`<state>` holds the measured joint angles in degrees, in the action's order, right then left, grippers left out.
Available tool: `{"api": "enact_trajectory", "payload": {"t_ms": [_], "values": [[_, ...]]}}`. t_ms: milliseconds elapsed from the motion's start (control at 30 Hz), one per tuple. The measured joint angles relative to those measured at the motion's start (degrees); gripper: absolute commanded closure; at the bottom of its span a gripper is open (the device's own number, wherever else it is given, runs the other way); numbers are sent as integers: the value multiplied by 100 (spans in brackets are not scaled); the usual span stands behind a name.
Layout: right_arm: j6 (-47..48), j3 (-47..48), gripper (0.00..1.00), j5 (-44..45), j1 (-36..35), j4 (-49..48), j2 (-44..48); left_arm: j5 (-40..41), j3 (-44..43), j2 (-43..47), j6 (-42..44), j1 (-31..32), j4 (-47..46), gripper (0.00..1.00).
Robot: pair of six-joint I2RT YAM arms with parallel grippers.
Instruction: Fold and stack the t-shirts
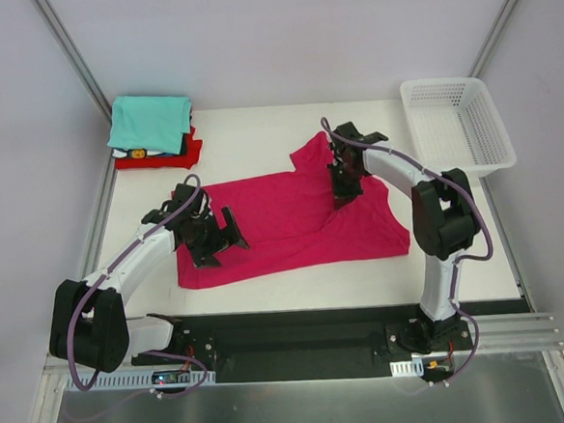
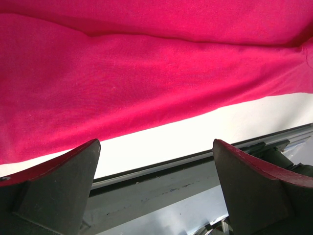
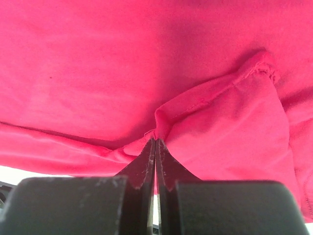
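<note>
Right gripper [image 3: 155,141] clenched on a magenta t-shirt [image 1: 283,226] fold at 2 o'clock, left gripper [image 2: 156,143] wide apart, empty, at 9 o'clock

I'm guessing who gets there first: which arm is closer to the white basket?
Right. The right arm stands beside the basket, its jaws shut on the pink shirt; the left arm is over the shirt's other end.

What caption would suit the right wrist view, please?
Right claw shut on a hemmed fold of the magenta t-shirt.
</note>
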<state>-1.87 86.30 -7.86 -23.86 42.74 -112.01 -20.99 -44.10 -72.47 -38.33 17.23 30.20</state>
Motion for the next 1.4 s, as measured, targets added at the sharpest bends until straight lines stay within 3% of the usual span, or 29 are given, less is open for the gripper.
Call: {"api": "enact_trajectory", "payload": {"t_ms": [467, 867, 967, 1000, 1067, 1233, 1400], "values": [[-22, 1172, 99, -59, -278, 236, -306, 0, 0, 0, 0, 9, 0, 1], [-42, 1244, 96, -195, -603, 299, -743, -2, 0, 0, 0, 9, 0, 1], [-44, 1233, 77, -192, -643, 302, -769, -2, 0, 0, 0, 9, 0, 1], [-48, 1231, 53, -188, -647, 299, -769, -4, 0, -2, 0, 9, 0, 1], [-22, 1226, 31, -179, -660, 302, -769, -4, 0, 0, 0, 9, 0, 1], [-63, 1093, 23, -107, -673, 234, -728, -7, 0, 0, 2, 11, 0, 1], [-105, 146, 23, -35, -671, -13, -284, -2, 0, 0, 0, 11, 0, 1]]}}
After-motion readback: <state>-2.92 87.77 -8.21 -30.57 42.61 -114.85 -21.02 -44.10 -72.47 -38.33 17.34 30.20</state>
